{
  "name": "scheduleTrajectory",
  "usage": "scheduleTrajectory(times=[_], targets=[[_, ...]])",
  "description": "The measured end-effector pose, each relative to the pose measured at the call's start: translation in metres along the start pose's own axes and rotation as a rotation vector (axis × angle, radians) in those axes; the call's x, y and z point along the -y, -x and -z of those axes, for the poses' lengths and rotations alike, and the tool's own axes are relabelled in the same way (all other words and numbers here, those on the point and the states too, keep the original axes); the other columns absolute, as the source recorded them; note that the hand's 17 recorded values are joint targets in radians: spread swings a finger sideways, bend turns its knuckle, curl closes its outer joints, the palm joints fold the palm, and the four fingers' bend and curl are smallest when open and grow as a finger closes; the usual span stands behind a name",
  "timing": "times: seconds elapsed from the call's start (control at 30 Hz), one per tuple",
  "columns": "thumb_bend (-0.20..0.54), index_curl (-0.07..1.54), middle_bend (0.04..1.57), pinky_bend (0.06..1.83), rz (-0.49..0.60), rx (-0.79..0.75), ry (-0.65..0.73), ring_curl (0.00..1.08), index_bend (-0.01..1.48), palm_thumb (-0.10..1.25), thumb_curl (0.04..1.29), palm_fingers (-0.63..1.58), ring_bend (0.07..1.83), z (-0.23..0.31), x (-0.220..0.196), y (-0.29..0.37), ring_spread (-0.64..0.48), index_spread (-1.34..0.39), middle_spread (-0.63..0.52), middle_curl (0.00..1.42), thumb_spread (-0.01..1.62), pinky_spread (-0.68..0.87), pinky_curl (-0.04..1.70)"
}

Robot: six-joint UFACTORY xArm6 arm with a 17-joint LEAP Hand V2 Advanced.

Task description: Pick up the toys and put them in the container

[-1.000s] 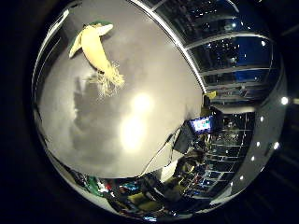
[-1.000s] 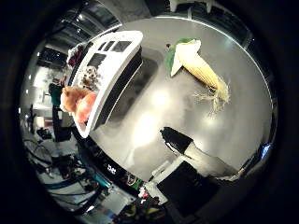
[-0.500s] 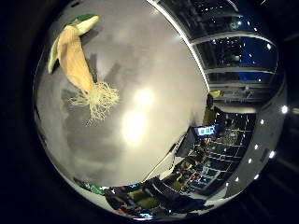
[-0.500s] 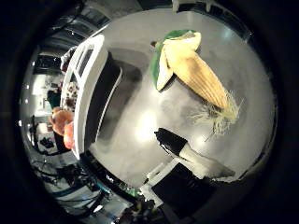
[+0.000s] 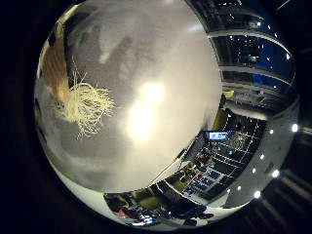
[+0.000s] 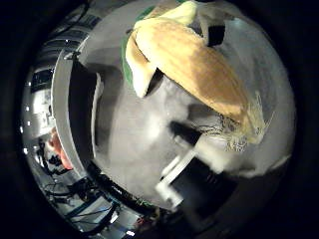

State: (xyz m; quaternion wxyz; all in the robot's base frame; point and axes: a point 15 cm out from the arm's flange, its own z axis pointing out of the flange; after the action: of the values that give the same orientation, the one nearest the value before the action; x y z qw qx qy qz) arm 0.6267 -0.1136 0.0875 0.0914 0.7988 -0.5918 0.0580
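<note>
A plush corn (image 6: 199, 67) lies on the grey table (image 5: 161, 53), and it fills much of the thumb-side view, so it is close under the palm. Its body is a long, tapering cob of soft yellow-orange fabric, with a pale husk flap folded out beside it and green leaves at the thick end. At the narrow end it finishes in a tuft (image 5: 85, 105) of loose cream threads that fan out over the table in thin, tangled strands.

The table is smooth and slightly glossy, with bright patches of reflected light near the tuft.

Beside the corn's leafy end stands the container (image 6: 75, 109), a flat-walled white-rimmed bin with a dark outer wall; its long side runs alongside the corn, a strip of bare table between them. Something orange shows at the bin's far end, too small to tell.

Parts of the hand (image 6: 199, 174), white and black blocks, reach in near the tuft end of the corn. Whether the fingers are spread or curled cannot be told.
</note>
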Motion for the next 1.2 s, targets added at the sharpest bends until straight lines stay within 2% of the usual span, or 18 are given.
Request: scheduleTrajectory(times=[0.07,0.13,0.4,0.57,0.8,0.93,1.07,1.1,1.13,1.2], targets=[[0.054,0.56,0.36,0.14,-0.009,-0.004,-0.025,0.12,0.95,0.90,0.37,0.61,0.15,0.002,0.003,-0.007,-0.09,-0.44,-0.20,0.36,0.91,0.38,0.16],[0.030,0.60,0.50,0.15,-0.033,-0.016,-0.049,0.11,1.04,0.96,0.38,0.64,0.17,0.004,0.001,-0.027,-0.18,-0.43,-0.30,0.41,0.90,0.36,0.13],[-0.019,0.60,0.62,0.18,-0.092,-0.026,-0.036,0.10,1.09,1.03,0.37,0.62,0.18,0.034,-0.035,-0.076,-0.24,-0.42,-0.43,0.47,0.91,0.34,0.09],[-0.019,0.59,0.64,0.18,-0.129,-0.040,-0.047,0.11,1.10,1.03,0.37,0.61,0.18,0.067,-0.058,-0.107,-0.25,-0.41,-0.44,0.49,0.91,0.32,0.08],[-0.018,0.58,0.65,0.18,-0.165,-0.064,-0.067,0.11,1.11,1.04,0.36,0.61,0.18,0.149,-0.091,-0.124,-0.25,-0.41,-0.45,0.51,0.91,0.30,0.08],[-0.026,0.57,0.64,0.19,-0.168,-0.053,-0.071,0.13,1.08,1.01,0.36,0.59,0.20,0.156,-0.093,-0.122,-0.24,-0.42,-0.43,0.52,0.93,0.30,0.09],[-0.049,0.44,0.45,0.39,-0.166,-0.007,0.002,0.18,0.57,0.85,0.32,0.27,0.31,0.134,-0.099,-0.104,-0.09,-0.43,-0.25,0.46,0.96,0.36,0.17],[-0.060,0.42,0.41,0.42,-0.167,0.009,0.031,0.19,0.51,0.82,0.32,0.22,0.32,0.124,-0.100,-0.096,-0.06,-0.42,-0.22,0.45,0.96,0.36,0.18],[-0.083,0.40,0.34,0.48,-0.176,0.022,0.052,0.20,0.42,0.73,0.30,0.12,0.33,0.114,-0.099,-0.090,0.01,-0.37,-0.15,0.43,0.95,0.38,0.21],[-0.057,0.35,0.23,0.51,-0.224,0.053,0.083,0.19,0.31,0.59,0.28,0.12,0.29,0.096,-0.096,-0.077,0.14,-0.31,0.00,0.37,0.94,0.42,0.22]])
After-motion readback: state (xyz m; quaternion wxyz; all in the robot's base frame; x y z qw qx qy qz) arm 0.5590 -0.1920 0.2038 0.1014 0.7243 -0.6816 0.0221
